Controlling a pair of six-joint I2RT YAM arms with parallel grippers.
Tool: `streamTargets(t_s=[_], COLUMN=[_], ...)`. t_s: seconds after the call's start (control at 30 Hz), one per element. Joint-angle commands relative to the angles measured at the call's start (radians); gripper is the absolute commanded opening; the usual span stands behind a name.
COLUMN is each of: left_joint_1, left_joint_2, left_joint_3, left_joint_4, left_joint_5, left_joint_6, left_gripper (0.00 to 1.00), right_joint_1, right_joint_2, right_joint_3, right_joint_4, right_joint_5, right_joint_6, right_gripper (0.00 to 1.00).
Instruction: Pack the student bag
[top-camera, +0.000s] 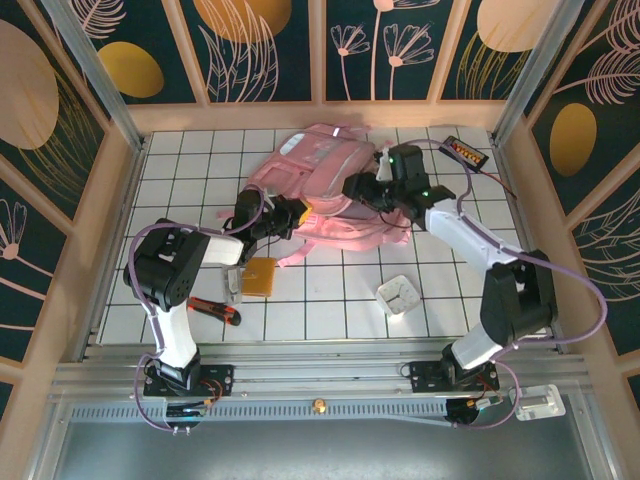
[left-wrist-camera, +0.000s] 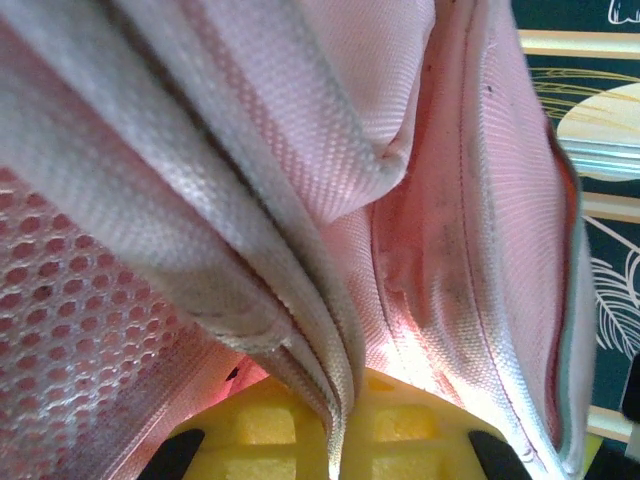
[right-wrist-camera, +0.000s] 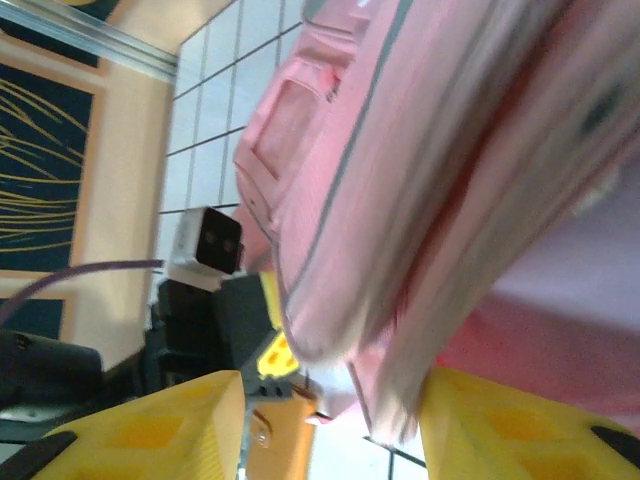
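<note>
Both arms worked at the pink backpack (top-camera: 325, 185) lying mid-desk (top-camera: 330, 290), the left gripper (top-camera: 297, 214) with its jaws clenched on a fold of fabric at the bag's near-left edge, the right gripper (top-camera: 362, 188) open at a rim at its right side. The step looked like holding the mouth open. Doing it well probably meant pulling apart evenly, with a notebook (top-camera: 260, 277) waiting nearby.

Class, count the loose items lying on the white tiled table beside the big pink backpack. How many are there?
5: an orange square pad and a clear case near the left arm, a red-and-black tool at the front left, a white square object front right, and a black device at the back right. The large pink fabric backpack may hide others.
</note>
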Motion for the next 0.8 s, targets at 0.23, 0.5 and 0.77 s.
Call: streamTargets(t_s=[0.23, 0.5, 0.77], left_joint_1=[0.003, 0.0, 0.0], left_joint_2=[-0.056, -0.081, -0.084], left_joint_3=[0.054, 0.053, 0.063], left_joint_4=[0.075, 0.054, 0.055], left_joint_5=[-0.006, -0.012, -0.003], left_joint_6=[-0.059, -0.05, -0.051], left_gripper=[0.0, 0.0, 0.0], right_joint_1=[0.312, 0.377, 0.376], right_joint_2=[-0.145, 0.06, 0.154], right_joint_3=[-0.238, -0.066, 0.028], right_joint_4=[0.084, -0.008, -0.073], right_joint_5=[0.429, 0.597, 0.649], right_joint_6=[0.048, 0.067, 0.07], right_gripper=[0.49, 0.49, 0.46])
